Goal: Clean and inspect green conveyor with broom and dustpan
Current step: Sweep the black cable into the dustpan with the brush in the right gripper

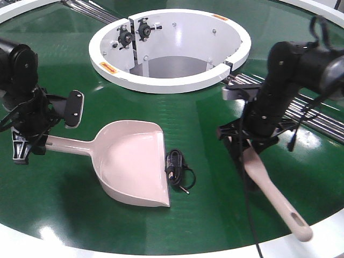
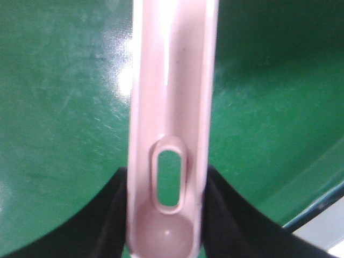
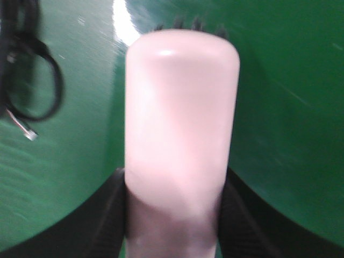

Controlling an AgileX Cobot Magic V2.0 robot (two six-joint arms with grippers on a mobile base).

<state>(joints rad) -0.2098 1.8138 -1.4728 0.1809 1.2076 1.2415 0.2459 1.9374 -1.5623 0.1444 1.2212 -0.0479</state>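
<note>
The pinkish-beige dustpan (image 1: pixel 131 164) lies flat on the green conveyor (image 1: pixel 215 115), its lip facing right. Its straight handle (image 2: pixel 172 102) runs left into my left gripper (image 1: pixel 29 144), which is shut on it near the slot hole (image 2: pixel 169 180); black fingers (image 2: pixel 110 220) press both sides. My right gripper (image 1: pixel 244 141) is shut on the cream broom (image 1: pixel 274 196), whose tapered handle slants toward the lower right. In the right wrist view the broom's back (image 3: pixel 180 107) fills the jaws, with black bristle tips (image 3: pixel 193 24) just showing beyond it.
A coiled black cable (image 1: pixel 178 169) lies on the belt against the dustpan's lip, also the cable (image 3: pixel 29 70) left of the broom. The white ring hub (image 1: pixel 166 80) rises behind. Silver rollers (image 1: pixel 312 115) sit at the right, and the white outer rim (image 1: pixel 322 236) bounds the front.
</note>
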